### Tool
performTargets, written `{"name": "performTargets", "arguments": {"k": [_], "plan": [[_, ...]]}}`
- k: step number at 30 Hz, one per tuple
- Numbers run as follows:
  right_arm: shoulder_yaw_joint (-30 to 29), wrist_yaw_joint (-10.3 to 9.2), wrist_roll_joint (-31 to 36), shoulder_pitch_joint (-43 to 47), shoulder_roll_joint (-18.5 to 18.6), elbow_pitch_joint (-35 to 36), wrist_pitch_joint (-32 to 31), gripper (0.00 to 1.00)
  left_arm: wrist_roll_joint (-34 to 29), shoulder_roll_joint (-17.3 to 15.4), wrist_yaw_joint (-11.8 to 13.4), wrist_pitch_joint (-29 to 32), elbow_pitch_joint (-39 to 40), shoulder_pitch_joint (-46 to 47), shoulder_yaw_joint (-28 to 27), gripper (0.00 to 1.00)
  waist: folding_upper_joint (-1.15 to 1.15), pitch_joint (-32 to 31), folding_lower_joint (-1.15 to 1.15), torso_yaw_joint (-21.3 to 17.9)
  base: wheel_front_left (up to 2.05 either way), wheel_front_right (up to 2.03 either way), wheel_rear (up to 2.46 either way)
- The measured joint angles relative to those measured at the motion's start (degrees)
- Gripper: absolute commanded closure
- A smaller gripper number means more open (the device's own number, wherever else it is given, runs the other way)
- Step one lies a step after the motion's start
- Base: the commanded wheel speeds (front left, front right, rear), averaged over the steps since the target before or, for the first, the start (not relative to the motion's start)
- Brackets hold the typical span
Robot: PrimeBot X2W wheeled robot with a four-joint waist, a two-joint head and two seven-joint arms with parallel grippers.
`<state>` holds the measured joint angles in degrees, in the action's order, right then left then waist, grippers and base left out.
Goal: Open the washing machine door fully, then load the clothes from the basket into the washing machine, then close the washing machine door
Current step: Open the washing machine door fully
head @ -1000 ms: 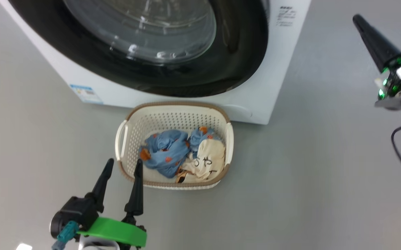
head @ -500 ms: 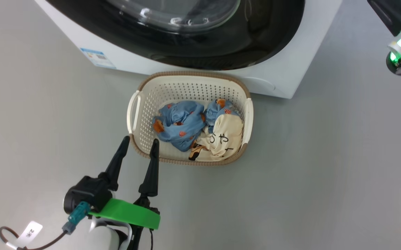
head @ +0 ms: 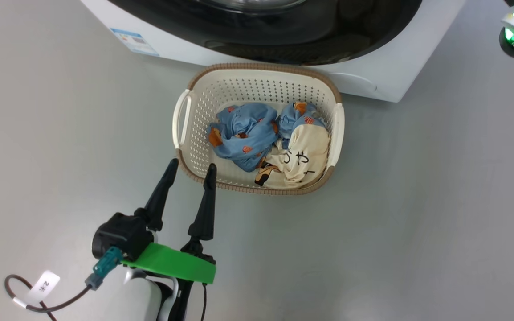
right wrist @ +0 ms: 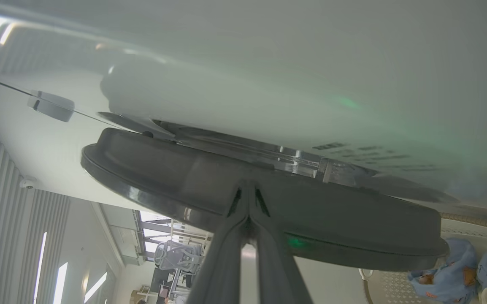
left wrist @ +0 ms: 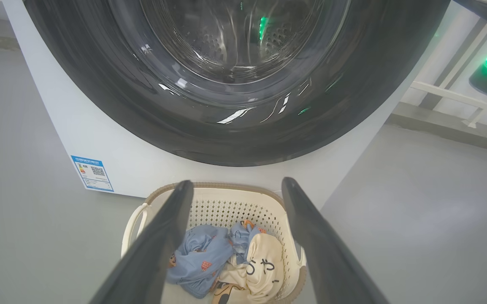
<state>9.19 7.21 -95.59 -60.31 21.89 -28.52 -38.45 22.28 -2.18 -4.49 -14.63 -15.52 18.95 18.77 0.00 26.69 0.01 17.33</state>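
— So, where are the clothes (head: 243,138)?
— Bundled in the basket (head: 257,67), on the floor just in front of the washing machine (head: 386,80), below the washing machine door (head: 328,40).
— And the claws?
— The left gripper (head: 193,164) is spread wide and empty, near the basket's left corner. The right gripper (right wrist: 248,185) is pinched together, tips at the door's edge.

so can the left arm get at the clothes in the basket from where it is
Probably yes: the left arm has its jaws open beside the near rim of the basket, which has no lid, and nothing lies over the clothes.
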Motion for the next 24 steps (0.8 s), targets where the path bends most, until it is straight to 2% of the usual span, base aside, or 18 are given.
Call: {"name": "performTargets", "arguments": {"k": [14, 24], "plan": [[0.5, 0.01, 3.5, -3.9, -0.3, -0.3, -0.9, 1.00, 1.6, 0.1, 0.5, 0.0, 0.5, 1.4, 1.8, 0.00, 0.00, 2.8, 0.00, 2.6, 0.00, 0.00, 0.00], [2.0, -0.01, 3.9, -3.6, -0.8, -0.8, -3.4, 1.00, 1.9, 0.1, 1.0, 0.0, 0.5, 1.4, 2.5, 0.00, 0.00, 1.0, 0.00, 2.9, 0.00, 0.00, 0.00]]}}
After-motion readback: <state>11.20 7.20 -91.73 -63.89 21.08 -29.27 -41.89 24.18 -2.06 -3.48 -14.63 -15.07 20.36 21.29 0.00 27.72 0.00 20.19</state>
